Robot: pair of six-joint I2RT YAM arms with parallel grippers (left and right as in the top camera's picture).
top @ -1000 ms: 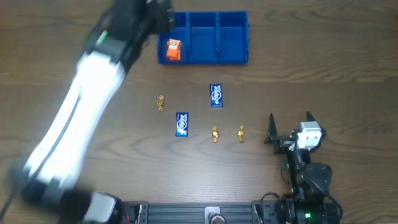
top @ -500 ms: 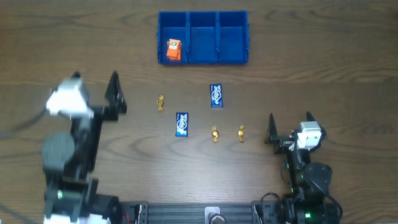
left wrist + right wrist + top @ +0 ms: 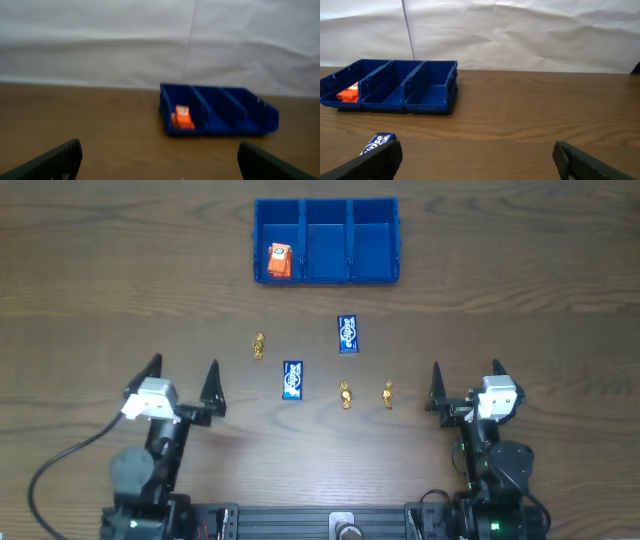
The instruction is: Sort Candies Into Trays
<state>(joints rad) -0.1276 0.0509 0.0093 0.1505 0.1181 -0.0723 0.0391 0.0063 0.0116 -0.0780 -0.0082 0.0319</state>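
Left gripper (image 3: pixel 184 370) and right gripper (image 3: pixel 467 368) stood open-fingered, empty. Two orange candies (image 3: pixel 279 261) lay in the left compartment of the tray (image 3: pixel 326 202); blue-wrapped candies (image 3: pixel 347 334) and gold candies (image 3: pixel 345 395) lay on the counter (image 3: pixel 520 300). Likely hazard: small gold candies slipping from a misaligned pinch.

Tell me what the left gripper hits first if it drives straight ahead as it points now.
The left gripper, fingers open, has only bare table just ahead. Farther on, the blue tray, at the end holding the orange candies, lies below that line, so the white backdrop is probably met first; depth is unclear.
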